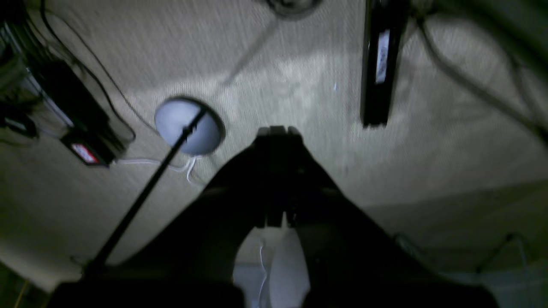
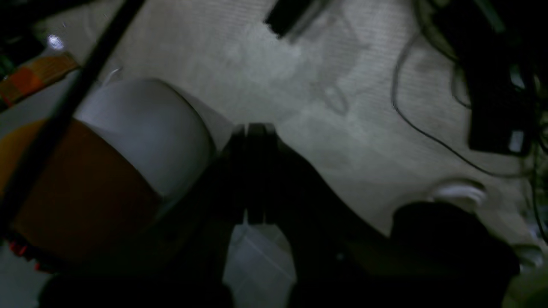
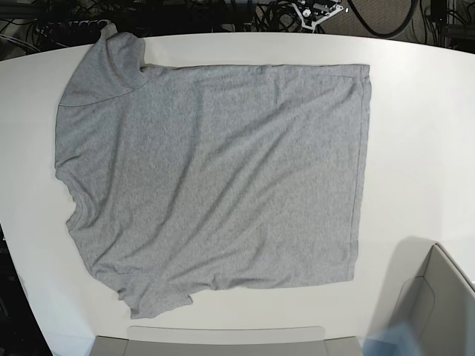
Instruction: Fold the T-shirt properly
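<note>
The T-shirt (image 3: pixel 215 178) is lying spread flat, plain side up, across the white tabletop (image 3: pixel 415 133), its collar facing the left edge and its hem running near the right side. One sleeve is reaching the far left corner. Both arms are hanging off the tabletop over carpet (image 1: pixel 299 77); the left fingers (image 1: pixel 277 129) and right fingers (image 2: pixel 255 127) are pressed together, pinching nothing.

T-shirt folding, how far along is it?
Done: the T-shirt lies spread flat, plain side up, on the white table. In hand: nothing; both end effectors are shut and off the table, left, right. Left: every fold, no crease shows yet.
</note>
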